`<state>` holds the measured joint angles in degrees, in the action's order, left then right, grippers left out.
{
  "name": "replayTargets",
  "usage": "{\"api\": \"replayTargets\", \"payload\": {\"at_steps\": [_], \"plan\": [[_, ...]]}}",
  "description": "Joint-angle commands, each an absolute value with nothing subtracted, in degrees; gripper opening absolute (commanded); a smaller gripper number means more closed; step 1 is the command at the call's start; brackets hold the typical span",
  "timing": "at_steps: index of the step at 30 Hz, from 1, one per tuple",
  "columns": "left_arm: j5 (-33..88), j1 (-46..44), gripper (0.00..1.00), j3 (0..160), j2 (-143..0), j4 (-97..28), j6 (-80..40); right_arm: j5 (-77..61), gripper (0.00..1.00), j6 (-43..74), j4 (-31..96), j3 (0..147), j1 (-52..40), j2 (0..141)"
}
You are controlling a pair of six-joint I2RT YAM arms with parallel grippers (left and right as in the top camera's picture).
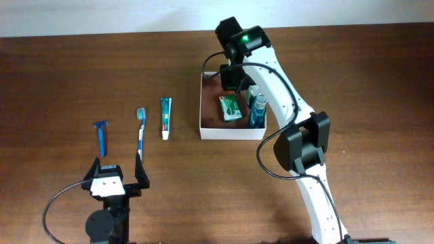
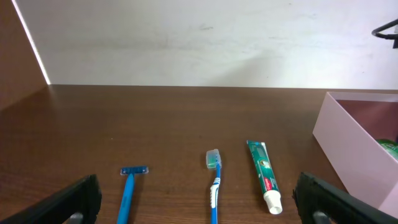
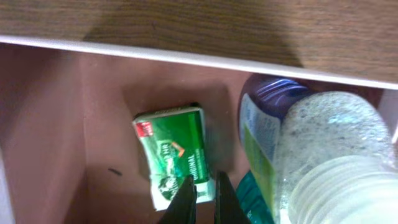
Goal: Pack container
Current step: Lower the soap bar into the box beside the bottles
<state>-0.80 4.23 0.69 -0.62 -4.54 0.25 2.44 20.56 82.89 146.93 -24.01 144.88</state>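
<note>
1. Table (image 1: 61, 74) of dark brown wood holds all the things.
2. The long white right robot arm (image 1: 279, 80) reaches from the near edge over the box. Its black right fingers (image 3: 186, 202) hang just above the near corner of the green packet. They are almost together, with only a thin gap and nothing between them. I cannot tell if they touch the packet.
3. The container (image 1: 230, 133) is a square shallow box with thin white walls and a reddish-brown inside. It sits on the table to the right of the middle, well apart from the three loose things.
4. The black left fingers (image 2: 74, 199) are well above the near left of the table. They are spread wide apart and hold nothing.
5. A see-through bottle of blue liquid with a clear ribbed cap (image 1: 257, 116) is in the container, by its right wall.
6. A green packet with white writing (image 1: 230, 107) lies flat in the container, just left of the bottle.
7. A blue and white toothbrush (image 1: 140, 135) lies on the table left of the container.
8. A white and green tube of toothpaste (image 1: 165, 117) lies between the toothbrush and the container.
9. A blue razor (image 1: 102, 135) lies left of the toothbrush.
</note>
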Motion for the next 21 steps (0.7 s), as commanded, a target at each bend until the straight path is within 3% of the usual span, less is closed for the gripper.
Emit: {"api": "replayTargets", "payload": {"at_steps": [1, 21], "plan": [[-0.2, 4.0, 1.00, 0.5, -0.3, -4.8, 0.9, 3.3, 0.04, 19.7, 82.3, 143.7, -24.1, 145.7], [-0.2, 4.0, 1.00, 0.5, -0.3, -4.8, 0.9, -1.3, 0.04, 18.2, 79.0, 137.4, -24.5, 145.7]]}}
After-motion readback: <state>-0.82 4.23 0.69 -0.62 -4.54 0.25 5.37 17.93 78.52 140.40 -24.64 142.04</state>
